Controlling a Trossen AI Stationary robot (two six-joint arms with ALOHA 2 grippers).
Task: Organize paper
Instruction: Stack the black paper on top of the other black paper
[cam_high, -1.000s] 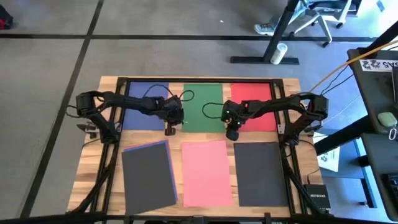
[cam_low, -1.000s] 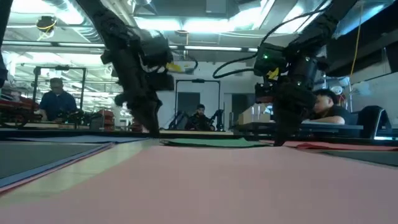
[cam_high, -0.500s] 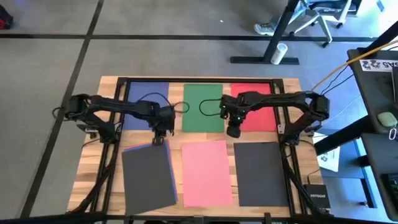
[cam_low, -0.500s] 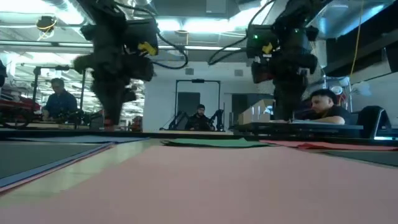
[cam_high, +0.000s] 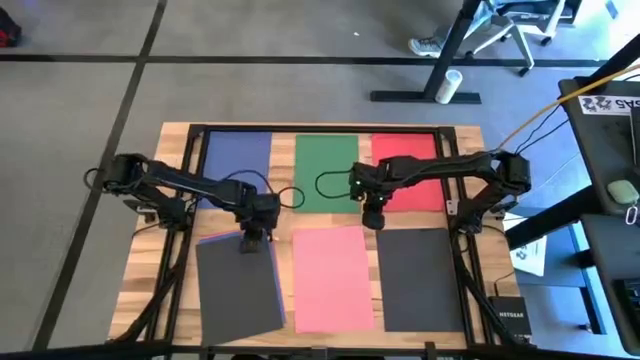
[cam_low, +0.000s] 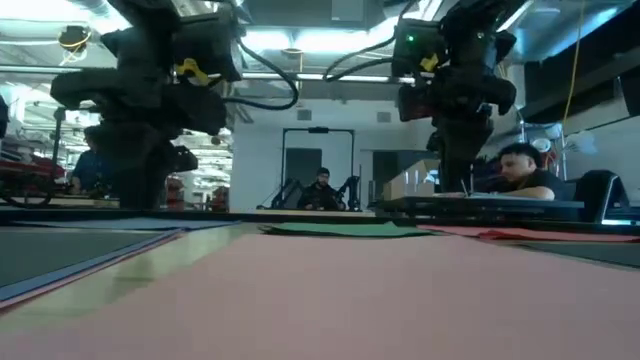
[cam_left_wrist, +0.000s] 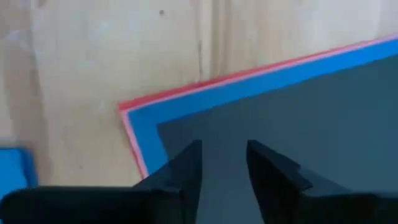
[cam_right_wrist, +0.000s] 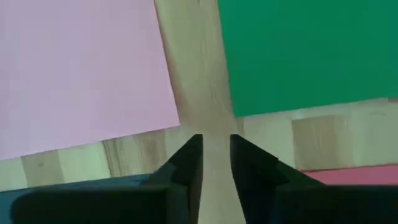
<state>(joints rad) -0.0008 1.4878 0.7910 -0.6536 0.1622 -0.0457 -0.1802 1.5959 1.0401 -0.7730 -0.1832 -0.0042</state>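
6 stacks or sheets of paper lie in 2 rows of 3 on the wooden desk (cam_high: 150, 260). Taking the green sheet (cam_high: 326, 158) at the middle of the far row as the landmark: the blue sheet (cam_high: 236, 152) lies to its left and the red sheet (cam_high: 405, 160) to its right, each apart from it with bare wood between. Directly nearer the camera than the green sheet lies the salmon pink sheet (cam_high: 332, 278). Left of that is a dark grey sheet (cam_high: 238, 288) lying skewed on top of a blue one, with a red edge showing beneath in the left wrist view; right of it is another dark grey sheet (cam_high: 418, 278).

The left gripper (cam_high: 252, 241) is low over the far corner of the skewed dark grey sheet, well to the left of and nearer than the green sheet; its fingers (cam_left_wrist: 186, 163) are slightly parted and grasp nothing.

The right gripper (cam_high: 372, 217) hangs over the bare wood just off the green sheet's near right corner, between it, the pink sheet and the red sheet. Its fingers (cam_right_wrist: 189, 158) stand narrowly parted, empty.
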